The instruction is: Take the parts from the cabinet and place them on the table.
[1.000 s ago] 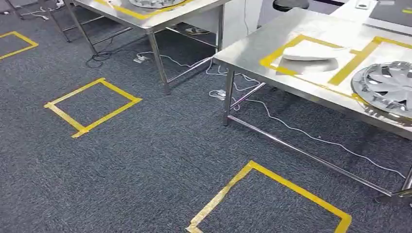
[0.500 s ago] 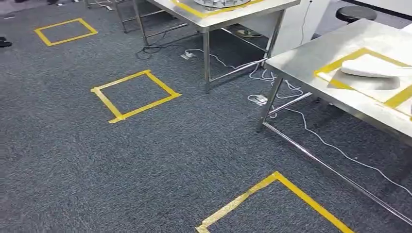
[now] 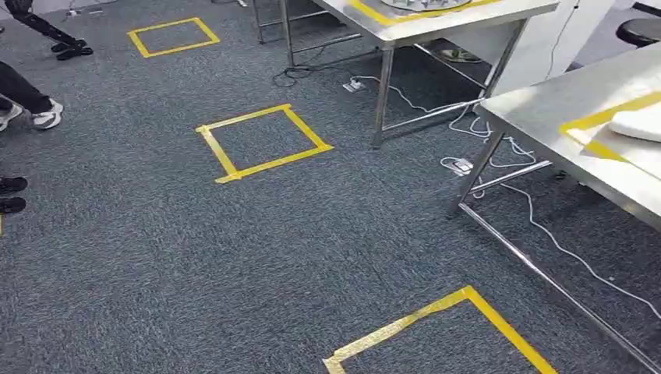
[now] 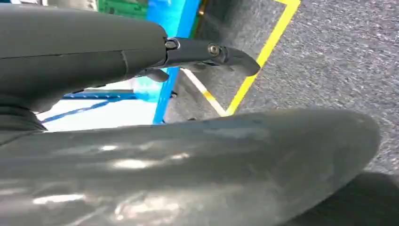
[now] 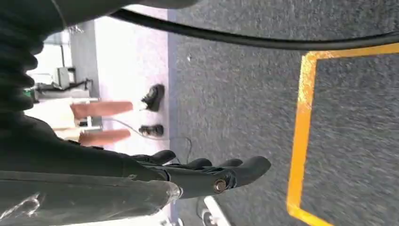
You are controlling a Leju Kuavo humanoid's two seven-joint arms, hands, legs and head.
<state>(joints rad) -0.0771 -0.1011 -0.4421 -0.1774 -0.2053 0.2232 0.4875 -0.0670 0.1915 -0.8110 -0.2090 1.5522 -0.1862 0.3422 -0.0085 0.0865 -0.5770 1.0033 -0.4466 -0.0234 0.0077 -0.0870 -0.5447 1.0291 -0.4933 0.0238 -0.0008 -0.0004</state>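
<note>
Currently looking down across dark carpet (image 3: 156,265) marked with yellow tape squares, one (image 3: 273,164) lying mid-floor and another (image 3: 397,326) closer in. Finding the near steel table (image 3: 546,109) at the right edge, carrying a white part (image 3: 639,123) that is lying inside a yellow tape outline on the tabletop. Making out a second steel table (image 3: 436,27) farther back, with the rim of a silver round part (image 3: 425,4) just showing on it. Noting white cables (image 3: 538,218) trailing over the carpet under and between the tables, and a person's shoes (image 3: 47,117) standing at the far left.

Hanging the right hand (image 5: 207,176) above the carpet near a corner of yellow tape, its dark fingers (image 5: 249,167) stretching out almost straight, side by side, gripping nothing. Hanging the left hand (image 4: 188,52) over carpet beside another tape corner and a blue frame (image 4: 174,19), one dark finger (image 4: 235,61) reaching out straight, touching nothing, with the thick grey thumb (image 4: 211,169) looming large in front and pressing on nothing visible.
</note>
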